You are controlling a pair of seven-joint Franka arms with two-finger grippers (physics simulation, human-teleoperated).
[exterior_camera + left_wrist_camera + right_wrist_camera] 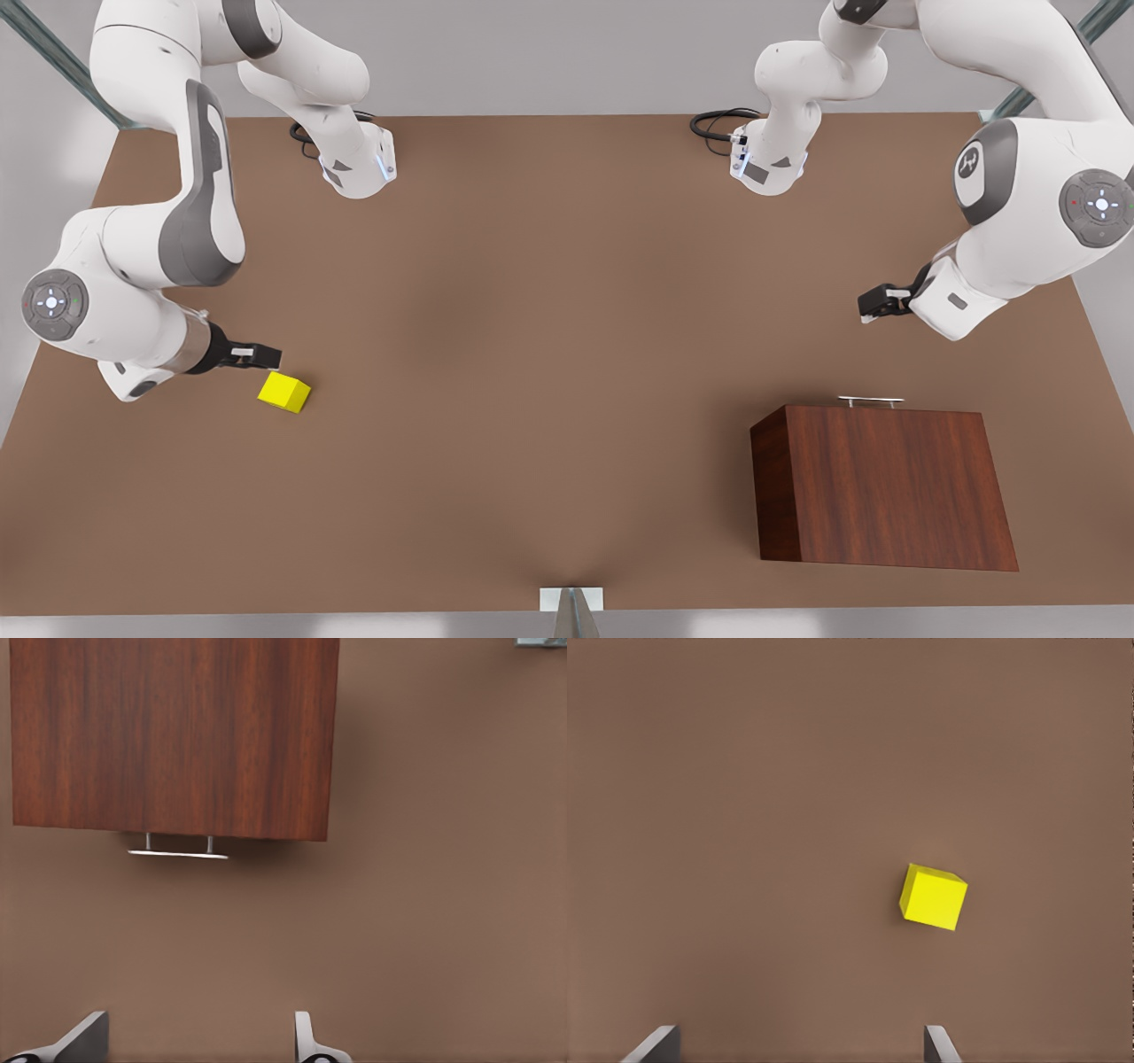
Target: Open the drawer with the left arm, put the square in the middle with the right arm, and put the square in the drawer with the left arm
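we see the brown surface with wide open room across its middle, nothing standing between the two sides. the wooden cabinet sits at about 4 o'clock in the front view, near that view's right edge and a little back from the lower edge of the surface. its drawer is closed, flush in the box, and the thin silver handle sticks out past the cabinet's 12 o'clock edge.

our left hand hangs at about 3 o'clock in the front view, well apart from the handle, with bare surface between them. in the left wrist view its fingers stand apart and hold nothing, and the handle lies ahead of them, roughly centred in the gap.

the yellow square rests on the surface at about 9 o'clock in the front view, near that view's left edge, with free room on every side but the one toward our right hand. that hand is just beside the square, at the cube's 11 o'clock, and we cannot tell from the front view whether they touch. in the right wrist view its fingers stand apart and empty, and the square lies ahead of them on the surface, turned slightly askew, roughly in line with one fingertip.
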